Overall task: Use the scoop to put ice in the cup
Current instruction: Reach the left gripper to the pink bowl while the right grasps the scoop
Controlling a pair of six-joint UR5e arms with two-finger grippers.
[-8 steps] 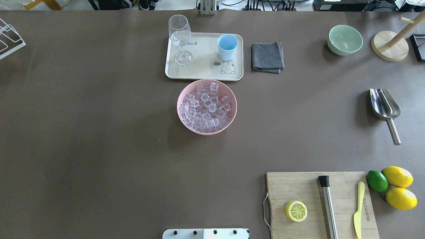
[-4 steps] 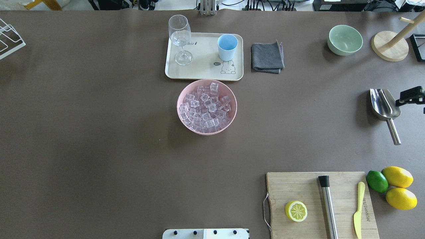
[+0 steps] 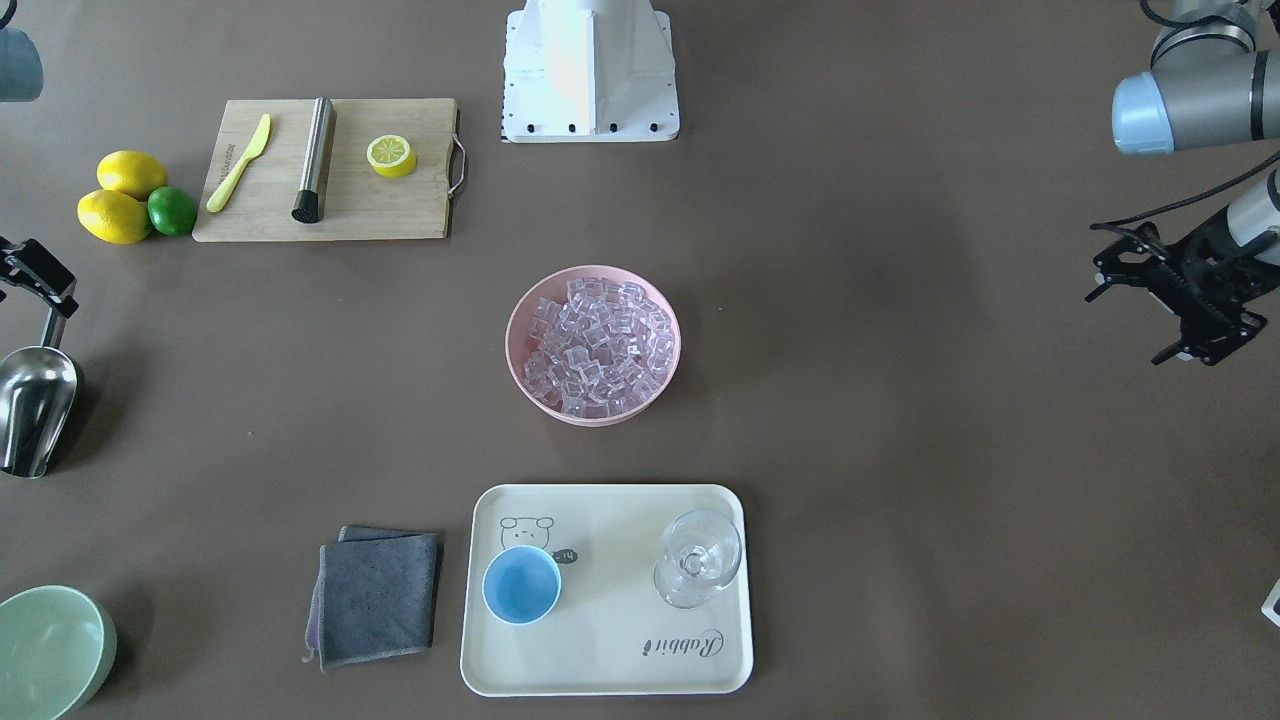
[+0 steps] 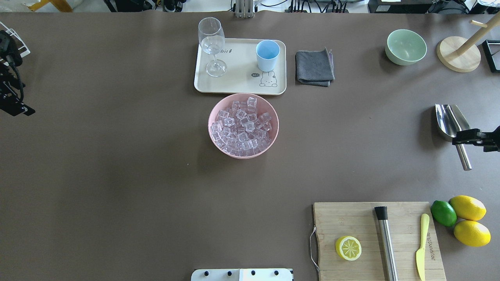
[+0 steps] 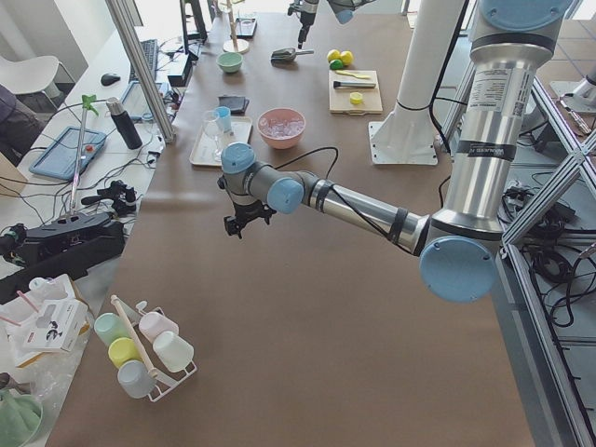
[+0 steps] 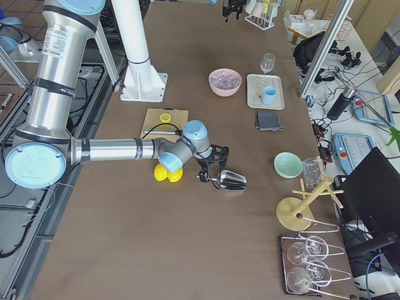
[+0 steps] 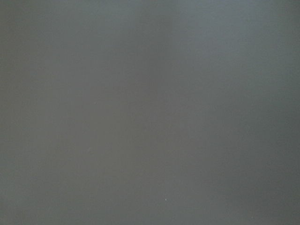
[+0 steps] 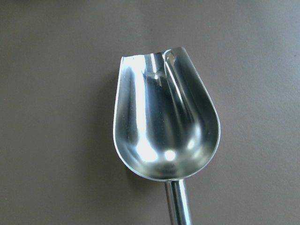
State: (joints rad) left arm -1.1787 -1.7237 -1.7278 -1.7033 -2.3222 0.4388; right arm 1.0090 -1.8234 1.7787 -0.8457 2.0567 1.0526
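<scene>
So, nothing done yet. The scoop lies on the table; my right gripper hovers over its handle holding nothing, fingers spread wide. My left gripper is spread open, empty, well apart. Ice all in the pink bowl, blue cup empty on the tray. Grabbing, scooping and pouring are left.
</scene>
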